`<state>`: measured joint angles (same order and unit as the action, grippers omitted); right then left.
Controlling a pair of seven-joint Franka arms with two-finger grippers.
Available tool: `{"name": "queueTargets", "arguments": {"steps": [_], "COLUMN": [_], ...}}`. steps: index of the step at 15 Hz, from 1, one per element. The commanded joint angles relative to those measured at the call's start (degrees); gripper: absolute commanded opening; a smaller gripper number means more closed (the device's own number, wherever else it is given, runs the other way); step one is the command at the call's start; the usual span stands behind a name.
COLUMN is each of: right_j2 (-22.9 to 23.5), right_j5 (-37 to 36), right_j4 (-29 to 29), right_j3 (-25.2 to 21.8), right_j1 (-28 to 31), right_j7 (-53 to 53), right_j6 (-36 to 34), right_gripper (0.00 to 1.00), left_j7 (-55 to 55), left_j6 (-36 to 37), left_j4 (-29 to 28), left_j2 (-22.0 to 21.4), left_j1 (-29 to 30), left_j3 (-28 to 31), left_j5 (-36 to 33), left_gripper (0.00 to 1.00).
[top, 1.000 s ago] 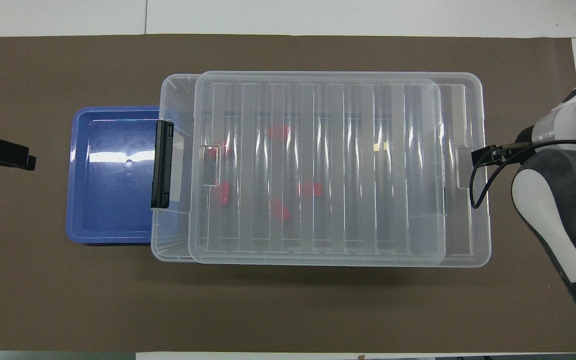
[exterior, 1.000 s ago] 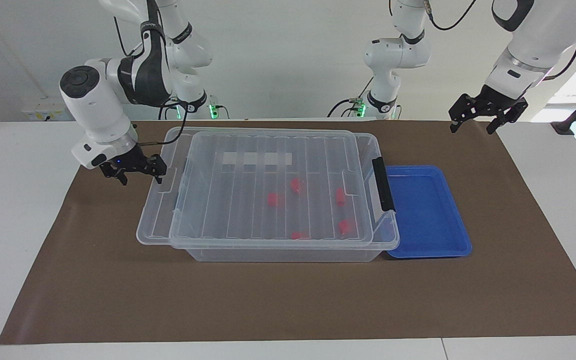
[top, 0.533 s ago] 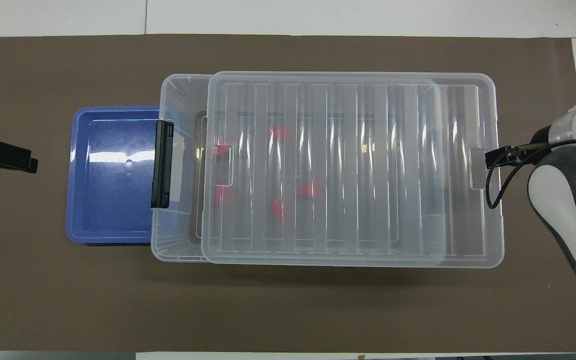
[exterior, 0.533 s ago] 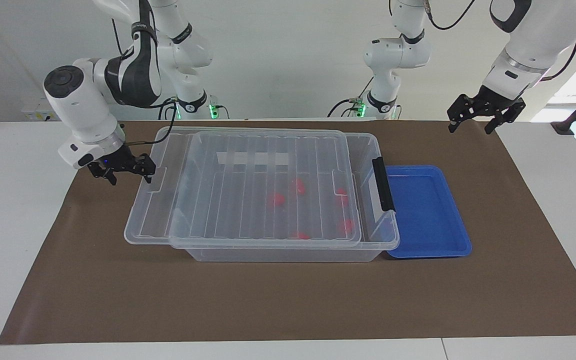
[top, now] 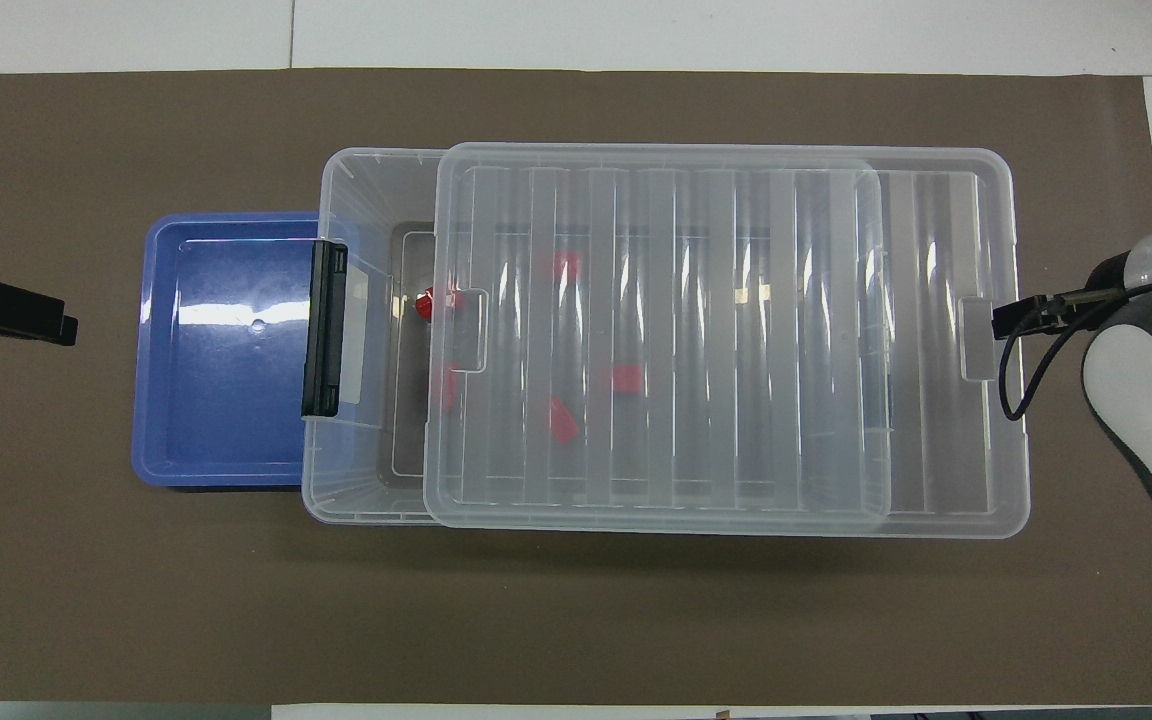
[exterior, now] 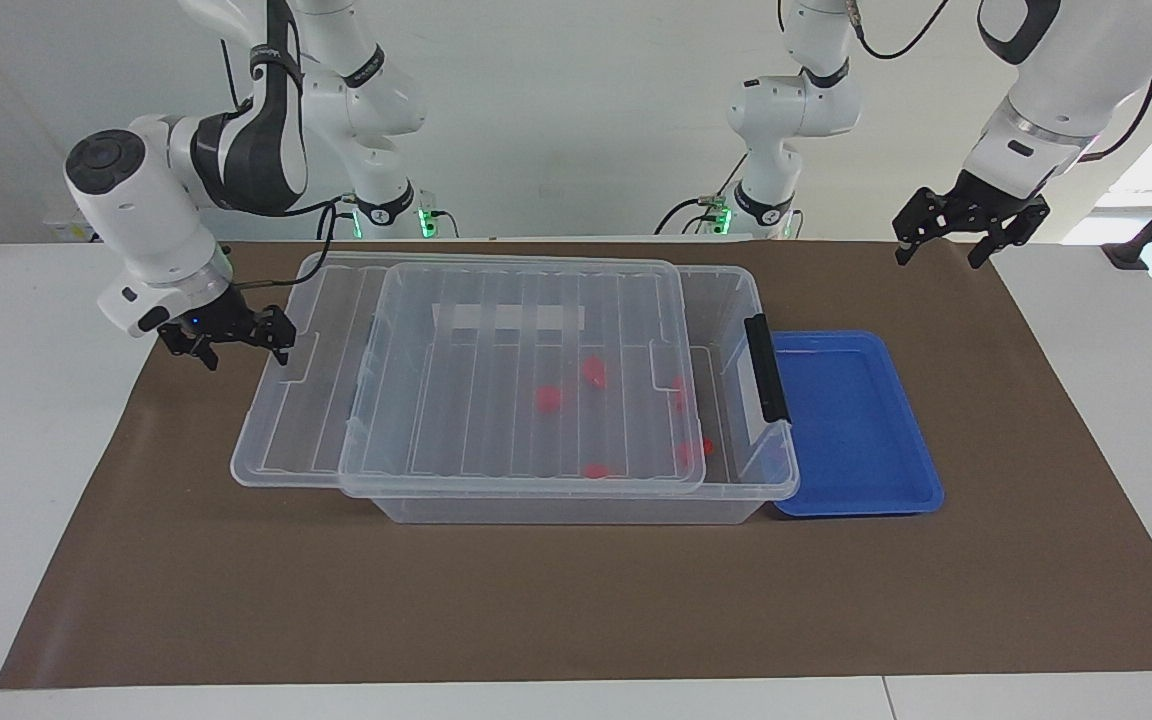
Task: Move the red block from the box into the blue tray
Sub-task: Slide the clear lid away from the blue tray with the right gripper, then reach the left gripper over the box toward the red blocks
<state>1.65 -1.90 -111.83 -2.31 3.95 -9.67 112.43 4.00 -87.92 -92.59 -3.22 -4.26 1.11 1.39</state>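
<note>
The box (exterior: 576, 508) is a clear bin in the middle of the mat, and it also shows in the overhead view (top: 356, 200). Its ribbed lid (exterior: 496, 380) is slid partway off toward the right arm's end. My right gripper (exterior: 246, 345) is open at the lid's end tab (top: 978, 325). Several small red pieces (top: 626, 378) lie in the box. One red piece (top: 426, 303) is half uncovered at the lid's edge. I cannot tell which is the red block. The blue tray (exterior: 856, 420) lies empty beside the box's latch end. My left gripper (exterior: 971, 225) waits open, raised over the mat's short end.
A black latch handle (exterior: 766, 368) stands on the box's end next to the tray. A brown mat (exterior: 576, 600) covers the table. The box's rim overlaps the tray's edge in the overhead view (top: 316, 470).
My right gripper has pulled the lid further toward the right arm's end. A strip of the box by the latch is now uncovered. The left arm has barely moved.
</note>
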Motion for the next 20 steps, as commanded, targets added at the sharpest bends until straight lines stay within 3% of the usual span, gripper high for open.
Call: {"name": "queueTargets", "arguments": {"steps": [1,12,20], "right_j2": [-1.12,-0.94,-0.94], "right_j5": [-0.74,-0.74,-0.74], "right_j4": [-1.03,-1.03,-1.03], "right_j3": [-0.94,-3.92,-5.33], "right_j1": [0.36,0.36,0.36], "right_j7": [-3.15,-7.55,-9.22], "right_j6": [-0.11,-0.02,-0.19], "right_gripper": [1.00,1.00,1.00], "left_j7": [0.40,-1.01,-10.40], "left_j6": [-1.11,-2.61,-7.43], "left_j4": [-1.54,-1.63,-3.90], "left_j2": [-1.44,-1.35,-1.26], "left_j1": [-0.75,-1.72,-11.20], "left_j3": [0.38,0.29,-0.23], "left_j5": [-0.52,-0.52,-1.31], "left_gripper": [1.00,1.00,1.00]}}
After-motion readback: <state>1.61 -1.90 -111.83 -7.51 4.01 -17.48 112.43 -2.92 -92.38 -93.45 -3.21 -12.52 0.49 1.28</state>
